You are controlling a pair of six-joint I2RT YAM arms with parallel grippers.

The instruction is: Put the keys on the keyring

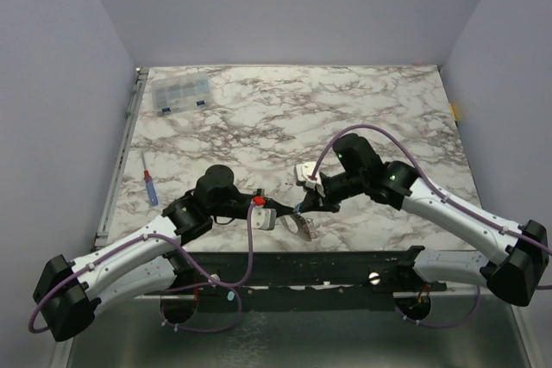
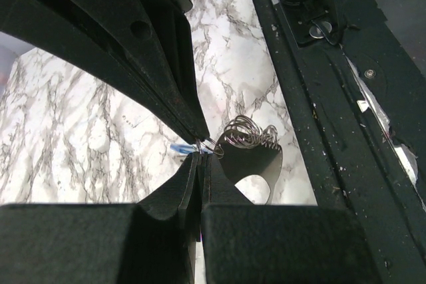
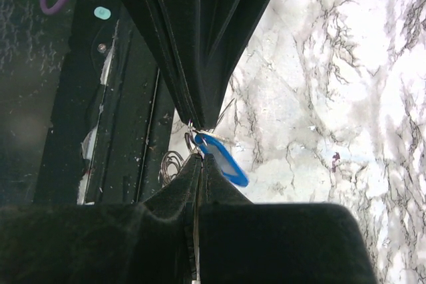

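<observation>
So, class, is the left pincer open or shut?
Shut: the left pincer shows no gap in its wrist view, its fingers meeting at the tips and nipping the thin wire of the keyring.

The top view looks down from high above and behind, and takes in the whole tabletop (image 1: 345,109) from far. Each wrist view looks along its own gripper from very near: the left gripper (image 2: 200,151) and the right gripper (image 3: 195,139). All three views share the small spot near the front edge with the blue tag (image 3: 225,159).
</observation>
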